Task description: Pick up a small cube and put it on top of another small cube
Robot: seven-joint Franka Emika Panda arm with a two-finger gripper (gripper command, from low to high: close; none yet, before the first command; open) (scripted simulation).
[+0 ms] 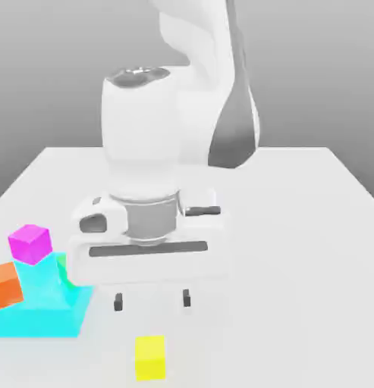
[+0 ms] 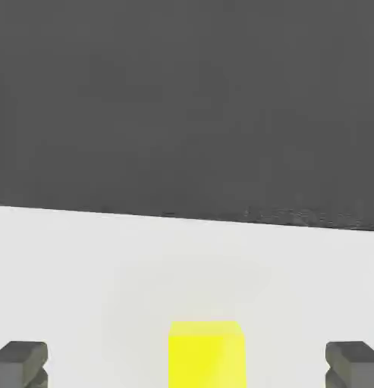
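In the exterior view, my hand (image 1: 152, 300) hangs above the pale desk (image 1: 296, 303), left of centre in the lower half of the frame, its two dark fingertips (image 1: 187, 298) pointing downward and standing wide apart, with nothing held between them. The yellow cube (image 1: 150, 358), the small cube of the task, rests on the desk near the bottom edge of the frame, below my fingertips and apart from them. In the hand view, the same yellow cube lies at the bottom of the picture, in the space between my two fingers, touching neither; a dark area (image 2: 187, 106) lies beyond the edge of the desk. At the lower left of the exterior view is a cyan object (image 1: 38, 314), a single broad block with a flat top. A magenta cube (image 1: 30, 244) appears tilted at the top of this object; whether it touches the cyan surface I cannot tell. An orange cube (image 1: 4, 286), also tilted, is at the left edge of the frame, on top of the cyan object. A green object (image 1: 67, 271) appears on top of the cyan object, partly hidden by my white hand housing; its full shape I cannot tell
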